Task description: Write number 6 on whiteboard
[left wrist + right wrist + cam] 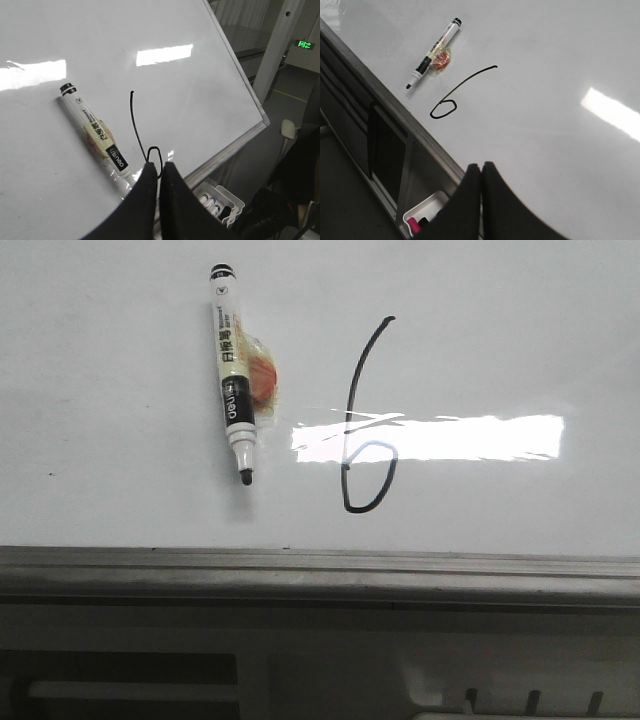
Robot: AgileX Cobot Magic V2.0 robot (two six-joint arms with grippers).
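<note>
Whiteboard (120, 500) carries our finished 6 (365, 430); we keep both empty, closed grippers (159, 172) (481, 172) clear of wet ink.

The number 6 (362, 420) sat drawn on the whiteboard (500, 330), approx. mid-board, its loop at the near end twd the frame edge (320, 565). A marker pen (231, 385) lay flat on the board just left of the 6, not touching it, tip twd the frame, cap end away. A small wrapped item (264, 380) sat against the pen's right side, btwn pen & 6.
</note>
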